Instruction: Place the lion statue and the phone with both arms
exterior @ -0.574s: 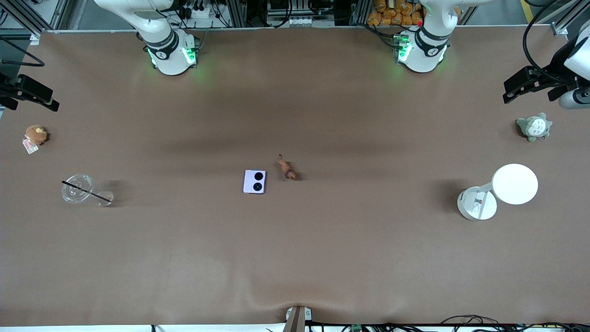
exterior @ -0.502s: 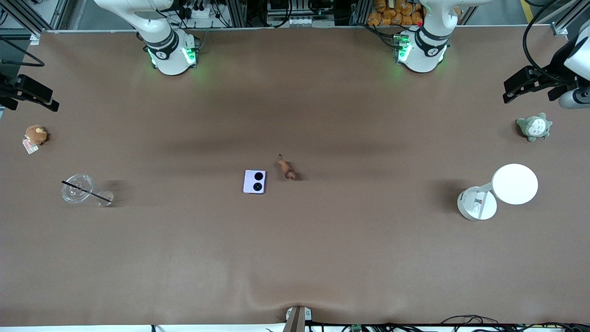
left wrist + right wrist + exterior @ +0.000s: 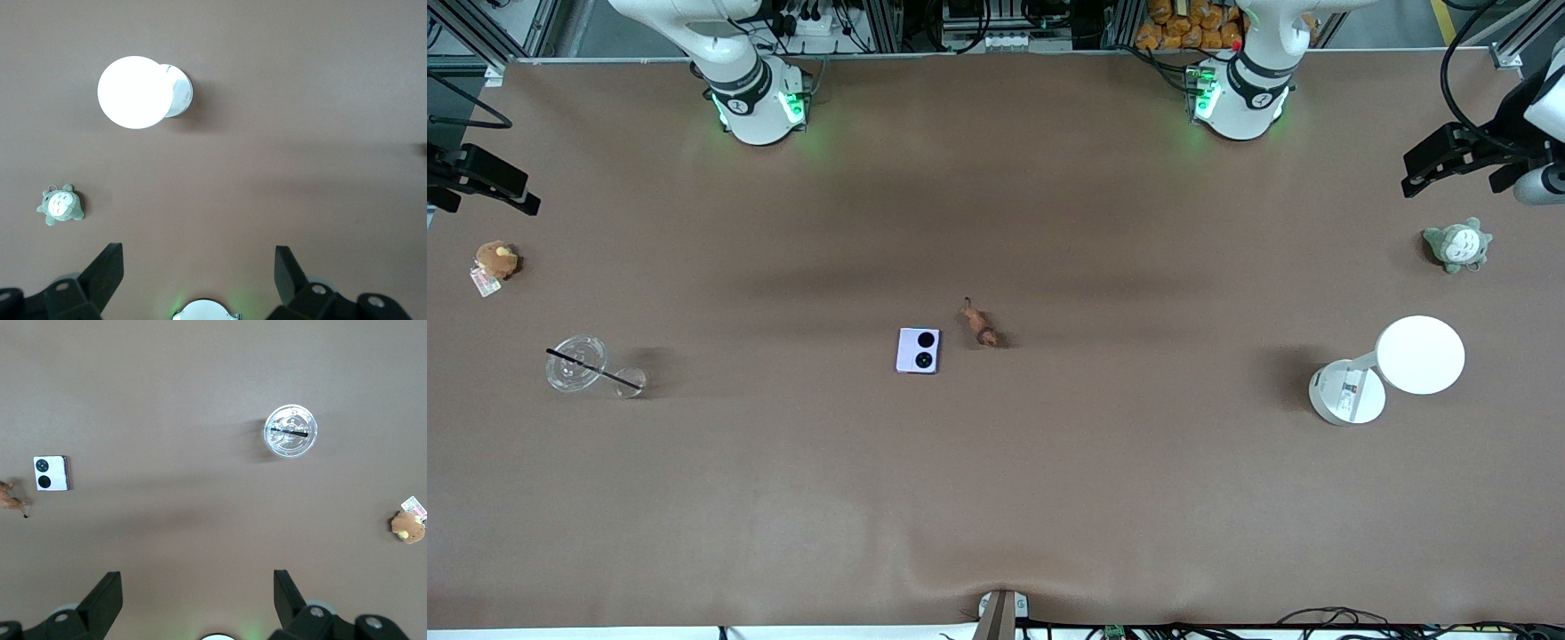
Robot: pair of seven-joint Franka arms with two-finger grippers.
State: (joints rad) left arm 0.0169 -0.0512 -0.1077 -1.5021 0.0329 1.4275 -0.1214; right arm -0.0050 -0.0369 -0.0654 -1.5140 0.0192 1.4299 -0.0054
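You see the lion statue [image 3: 980, 324] lying on the brown table [image 3: 996, 498] near its middle, and the phone [image 3: 918, 350] lies flat just beside it, a little nearer to the front camera and toward the right arm's end, with its two black camera circles facing up. The two do not touch. No gripper is near them.

At the right arm's end you find a clear plastic cup [image 3: 576, 363] with a black straw [image 3: 594, 368], and farther from the camera a brown plush toy with a tag [image 3: 495, 260]. At the left arm's end stands a white desk lamp [image 3: 1392, 368], and farther from the camera a grey-green plush toy [image 3: 1457, 245].

The left gripper [image 3: 199, 275] is high over the left arm's end of the table, its jaws apart and holding nothing. The right gripper [image 3: 198, 599] is high over the right arm's end, jaws apart too, also holding nothing.
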